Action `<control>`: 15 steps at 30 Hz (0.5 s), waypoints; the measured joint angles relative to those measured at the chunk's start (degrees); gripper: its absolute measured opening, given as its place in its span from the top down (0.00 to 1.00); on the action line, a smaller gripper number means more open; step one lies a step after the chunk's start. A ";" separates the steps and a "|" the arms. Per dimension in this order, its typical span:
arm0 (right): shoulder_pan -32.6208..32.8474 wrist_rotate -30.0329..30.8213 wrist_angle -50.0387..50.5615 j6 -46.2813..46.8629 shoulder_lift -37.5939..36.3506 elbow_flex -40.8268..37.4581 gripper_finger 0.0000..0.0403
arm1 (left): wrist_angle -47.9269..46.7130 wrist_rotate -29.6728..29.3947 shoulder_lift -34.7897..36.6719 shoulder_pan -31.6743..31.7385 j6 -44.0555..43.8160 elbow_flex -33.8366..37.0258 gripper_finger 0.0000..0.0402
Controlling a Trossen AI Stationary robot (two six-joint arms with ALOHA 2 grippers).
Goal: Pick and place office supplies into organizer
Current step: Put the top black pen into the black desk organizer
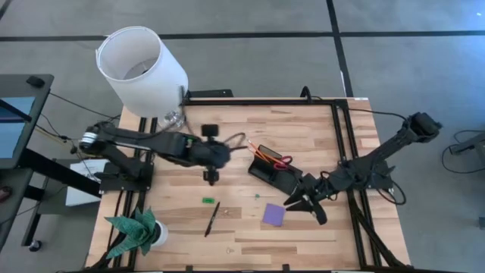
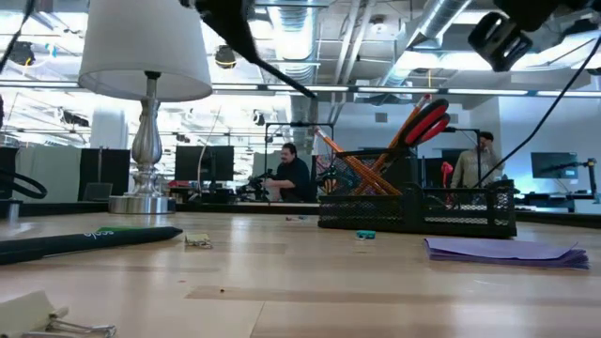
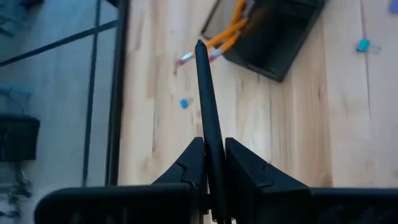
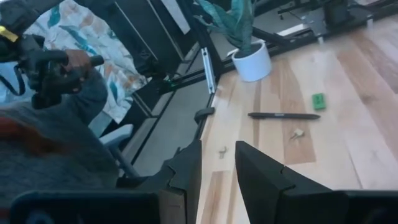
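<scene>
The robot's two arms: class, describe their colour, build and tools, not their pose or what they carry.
Both arms are black, slim and jointed. The left tool and right tool each end in two angular black fingers with stepped inner edges. The left arm has a silvery band at the elbow.

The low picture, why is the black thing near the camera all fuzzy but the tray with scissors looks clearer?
In the low view the dark pen lies close to the lens, so it blurs, while the organizer farther back is sharper. In the left wrist view, the pen held by the left gripper looks soft-edged too.
</scene>
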State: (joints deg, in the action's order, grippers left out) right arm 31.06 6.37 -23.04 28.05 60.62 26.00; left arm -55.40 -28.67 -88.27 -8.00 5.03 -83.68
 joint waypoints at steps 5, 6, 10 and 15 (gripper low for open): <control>0.81 1.19 0.02 0.00 0.00 0.00 0.77 | -1.44 4.00 -9.34 1.45 9.66 -8.02 0.94; 0.77 1.22 0.02 0.00 -0.01 0.00 0.77 | -2.01 5.25 -11.06 1.67 12.68 -9.81 0.94; 0.73 1.23 0.02 0.00 0.00 0.00 0.77 | -4.40 4.60 -17.07 1.68 21.49 -17.18 0.94; 0.73 1.21 0.26 -0.02 -0.02 0.00 0.77 | -11.79 -0.69 -23.12 2.28 31.39 -27.13 0.94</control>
State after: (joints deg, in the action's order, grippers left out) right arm 31.79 7.57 -22.78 28.03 60.60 26.00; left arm -67.19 -29.36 -111.39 -5.72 36.42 -110.82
